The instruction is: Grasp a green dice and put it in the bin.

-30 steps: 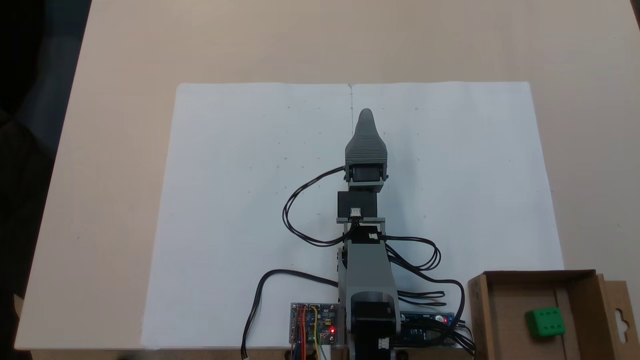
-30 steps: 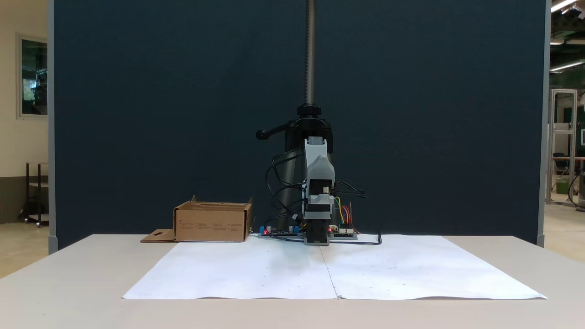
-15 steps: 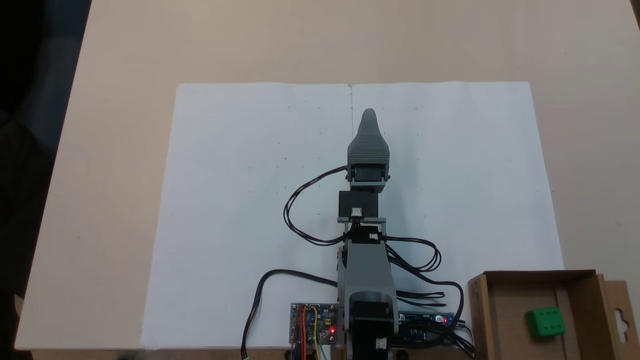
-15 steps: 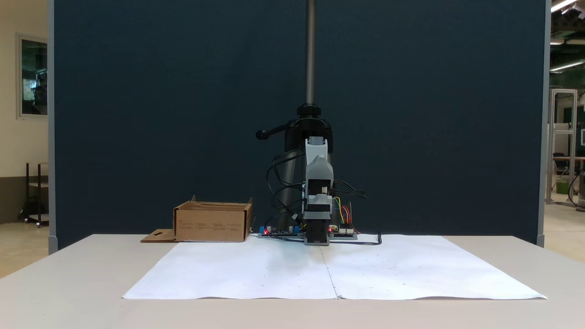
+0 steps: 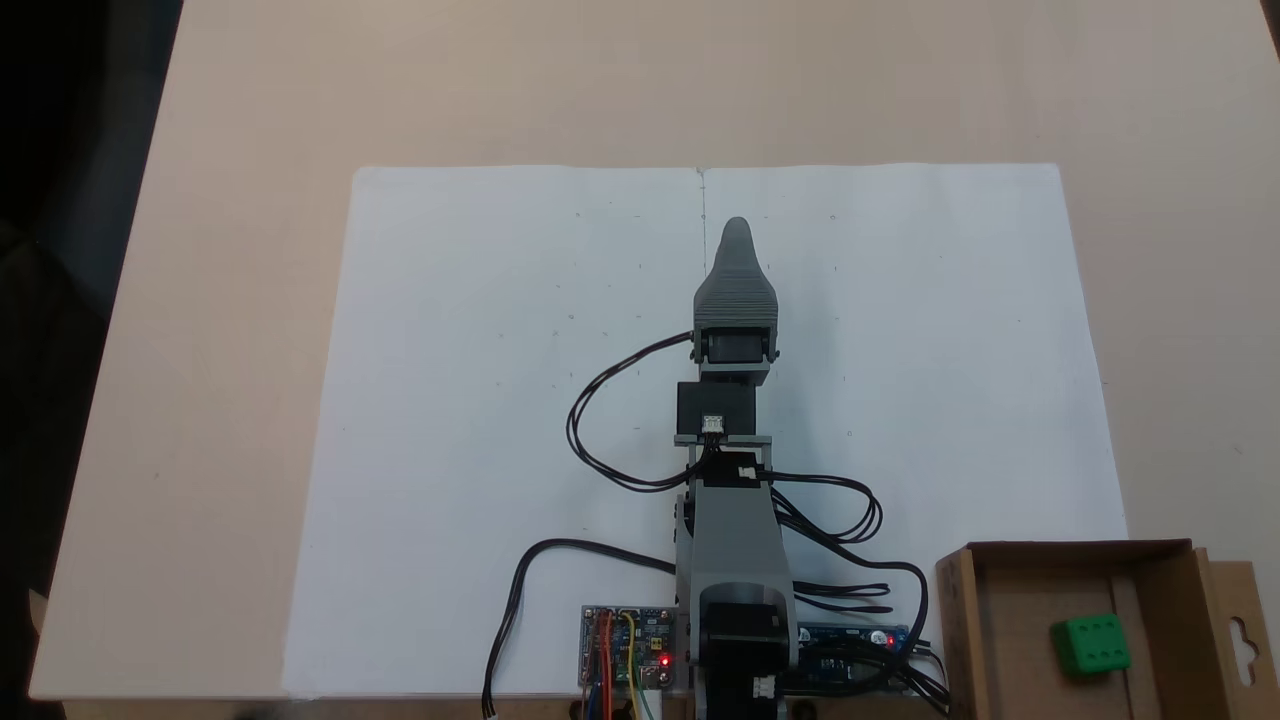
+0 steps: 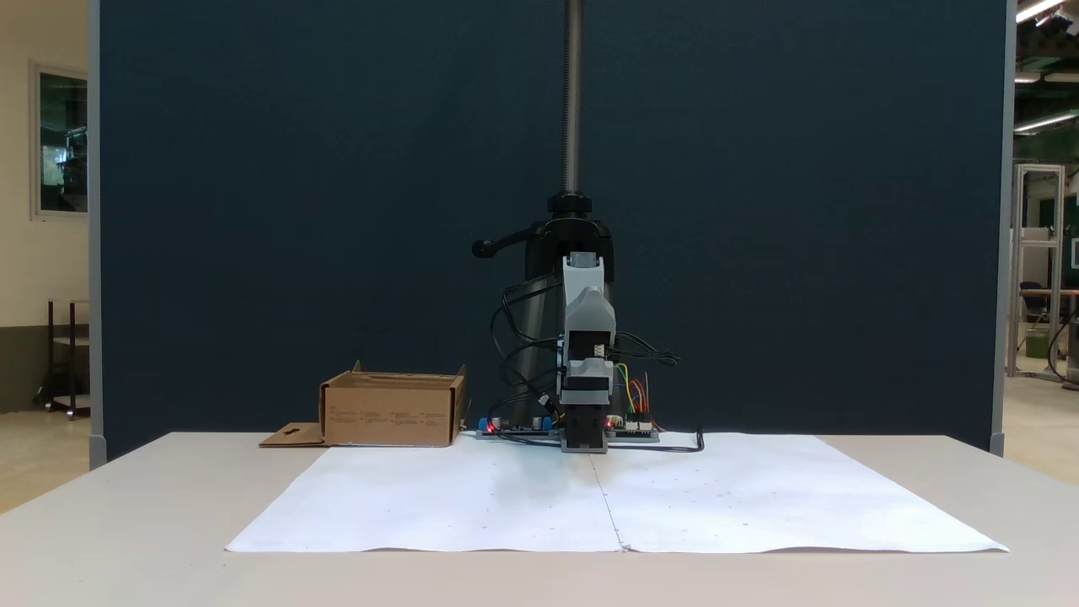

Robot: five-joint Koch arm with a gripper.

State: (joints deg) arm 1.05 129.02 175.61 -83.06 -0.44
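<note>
White paper point(image 5: 480, 400) covers the beige table point(image 5: 250, 300) before a dark blue partition point(image 6: 337, 211), the gripper point(image 5: 737, 228) showing one tip, its spread unreadable.

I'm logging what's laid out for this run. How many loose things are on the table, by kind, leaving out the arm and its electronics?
Green dice: 1, lying inside the box
Cardboard box: 1
White paper sheets: 2, laid side by side, meeting at a centre seam
Total: 4
</note>
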